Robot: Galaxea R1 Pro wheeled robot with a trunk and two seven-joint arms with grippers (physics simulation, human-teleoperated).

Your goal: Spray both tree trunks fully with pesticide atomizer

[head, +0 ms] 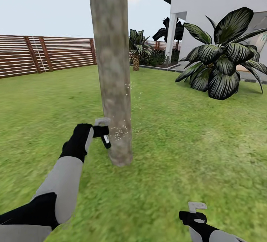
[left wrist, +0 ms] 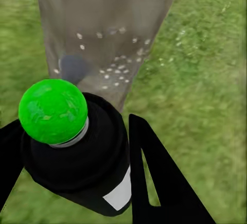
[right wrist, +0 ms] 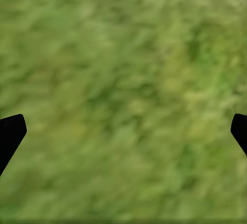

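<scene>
- My left gripper (head: 99,132) is clamped on the pesticide atomizer (head: 105,137), just left of the tree trunk (head: 111,67) near its base.
- White pesticide specks (head: 120,133) dot the trunk's lower part.
- Right of the trunk, well apart, my right gripper (right wrist: 123,131) hangs over grass (head: 193,138), fingers spread.

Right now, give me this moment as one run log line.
left tool: shut on atomizer | aimed at tree trunk | white specks low on trunk | right tool: open over grass

Bright even daylight, soft render w/ few shadows, grass (right wrist: 123,95) blurred in wrist views, no glare
</scene>
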